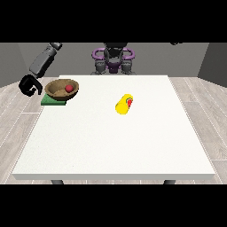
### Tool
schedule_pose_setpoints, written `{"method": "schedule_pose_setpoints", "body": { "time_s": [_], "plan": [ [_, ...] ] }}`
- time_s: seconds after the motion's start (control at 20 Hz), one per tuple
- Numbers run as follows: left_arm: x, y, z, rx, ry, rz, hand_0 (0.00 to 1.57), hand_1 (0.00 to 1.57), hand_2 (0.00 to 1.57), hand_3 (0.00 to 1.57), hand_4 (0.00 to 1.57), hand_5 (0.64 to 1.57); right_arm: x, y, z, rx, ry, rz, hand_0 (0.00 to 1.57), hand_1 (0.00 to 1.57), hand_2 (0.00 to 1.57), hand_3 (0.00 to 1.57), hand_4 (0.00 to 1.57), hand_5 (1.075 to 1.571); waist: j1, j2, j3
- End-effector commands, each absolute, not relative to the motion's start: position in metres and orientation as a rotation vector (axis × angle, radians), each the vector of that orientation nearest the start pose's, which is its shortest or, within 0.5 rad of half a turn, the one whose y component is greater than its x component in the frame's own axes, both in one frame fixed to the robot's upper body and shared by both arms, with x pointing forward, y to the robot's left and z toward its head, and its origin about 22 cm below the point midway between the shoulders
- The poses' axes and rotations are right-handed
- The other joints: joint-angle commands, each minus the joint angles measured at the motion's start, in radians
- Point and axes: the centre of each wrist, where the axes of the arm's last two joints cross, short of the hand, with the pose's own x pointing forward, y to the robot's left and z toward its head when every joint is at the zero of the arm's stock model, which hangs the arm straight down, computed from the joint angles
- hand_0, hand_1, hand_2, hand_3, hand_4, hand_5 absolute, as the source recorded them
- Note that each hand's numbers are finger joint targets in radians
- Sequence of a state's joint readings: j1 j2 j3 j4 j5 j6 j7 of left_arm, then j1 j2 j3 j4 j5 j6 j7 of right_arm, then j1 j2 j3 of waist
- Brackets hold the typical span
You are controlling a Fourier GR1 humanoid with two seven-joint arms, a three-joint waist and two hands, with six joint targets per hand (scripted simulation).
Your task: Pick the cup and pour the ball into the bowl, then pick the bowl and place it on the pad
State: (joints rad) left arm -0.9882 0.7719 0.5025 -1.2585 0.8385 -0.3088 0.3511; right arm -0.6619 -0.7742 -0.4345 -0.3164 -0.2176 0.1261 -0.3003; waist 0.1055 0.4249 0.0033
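Near the table's far corner at the view's left, a brown wooden bowl (62, 88) sits on a dark green pad (51, 101), covering most of it so that only the pad's near edge and corner show. Inside the bowl, toward its three o'clock side, lies a small red ball (69, 88). At about four o'clock from the bowl, well apart from it and close to the middle of the white table (115, 142), a yellow cup (124, 104) lies tipped on its side, its mouth turned toward two o'clock; something red shows on the cup's right side, though whether it is a second ball or a mark on the cup cannot be told. At nine o'clock from the bowl, just beyond the table's edge, hangs the hand at the view's left (29, 85), black, its fingers curled inward and grasping nothing, apart from the bowl's rim. Its grey forearm (42, 61) rises toward one o'clock. The robot's torso (113, 60) stands behind the far edge at twelve o'clock. Only a bit of the other hand shows, at the view's top edge, right of the torso.
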Motion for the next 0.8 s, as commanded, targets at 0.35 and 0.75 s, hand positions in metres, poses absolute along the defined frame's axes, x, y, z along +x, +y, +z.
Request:
{"method": "schedule_pose_setpoints", "body": {
  "time_s": [0.35, 0.75],
  "plan": [
    [0.29, 0.396, 0.385, -0.404, -2.283, -0.039, 0.0, 0.0, 0.0, 0.0, 0.0, 1.564, 0.309, -0.546, 0.128, -0.513, -1.614, -0.38, 0.39, 0.39, 0.34, 0.29, 0.0, 1.414, -0.017, 0.047, -0.001],
    [0.319, 0.408, 0.334, -0.42, -2.139, 0.01, 0.0, 0.0, 0.0, 0.0, 0.0, 1.566, 0.323, -0.543, 0.174, -0.365, -1.659, -0.307, 0.38, 0.38, 0.12, 0.41, 0.31, 1.374, -0.028, -0.104, -0.005]
  ]
}}
